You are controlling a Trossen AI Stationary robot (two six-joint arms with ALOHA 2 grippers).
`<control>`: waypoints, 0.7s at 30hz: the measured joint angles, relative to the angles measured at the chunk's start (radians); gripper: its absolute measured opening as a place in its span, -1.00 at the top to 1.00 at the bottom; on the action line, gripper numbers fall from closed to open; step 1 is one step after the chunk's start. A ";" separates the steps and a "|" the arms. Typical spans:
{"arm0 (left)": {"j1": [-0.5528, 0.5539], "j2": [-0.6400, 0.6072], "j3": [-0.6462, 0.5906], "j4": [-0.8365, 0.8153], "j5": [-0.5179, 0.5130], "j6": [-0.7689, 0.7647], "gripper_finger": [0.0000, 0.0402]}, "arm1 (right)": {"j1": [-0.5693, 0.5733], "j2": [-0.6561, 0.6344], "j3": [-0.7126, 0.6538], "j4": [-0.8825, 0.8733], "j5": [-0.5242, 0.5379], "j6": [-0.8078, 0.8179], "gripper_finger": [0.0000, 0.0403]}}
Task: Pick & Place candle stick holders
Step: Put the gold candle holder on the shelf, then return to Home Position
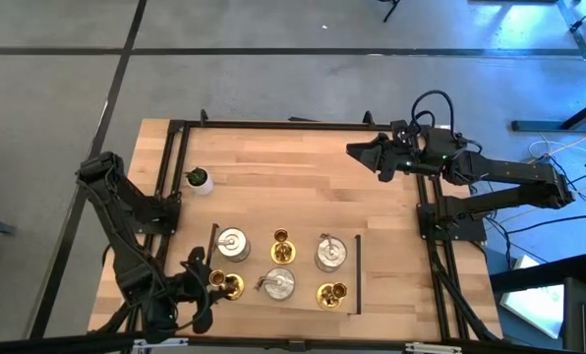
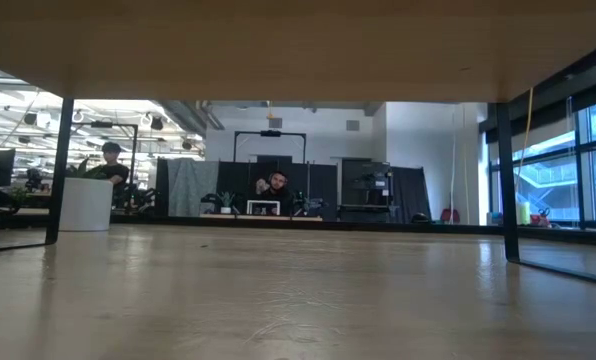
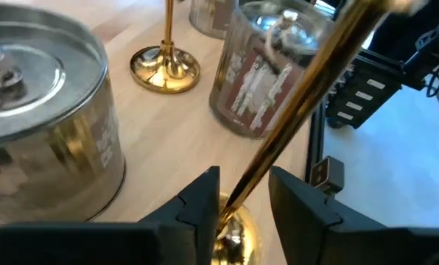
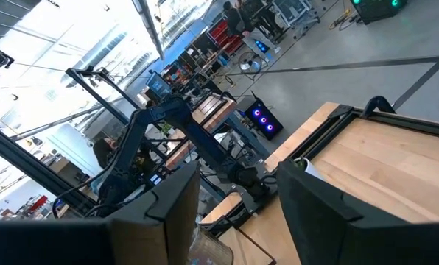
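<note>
From above, a small potted plant (image 1: 199, 179) stands on the wooden table (image 1: 293, 167), well apart from three squat silver holders (image 1: 233, 244) and three gold brass holders (image 1: 280, 236) grouped near the front edge; the left gripper (image 1: 214, 282) reaches in at the front-left brass holder (image 1: 228, 285), while the right gripper (image 1: 364, 152) hovers over the far right, fingers apart and empty. The left wrist view shows dark fingers (image 3: 205, 202) slightly parted around the slim shiny stem (image 3: 293, 118), with smooth silver tins beside it
</note>
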 joint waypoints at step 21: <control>-0.001 -0.015 0.096 -0.209 0.196 -0.039 0.34 | 0.000 0.000 0.000 0.000 0.000 -0.002 0.08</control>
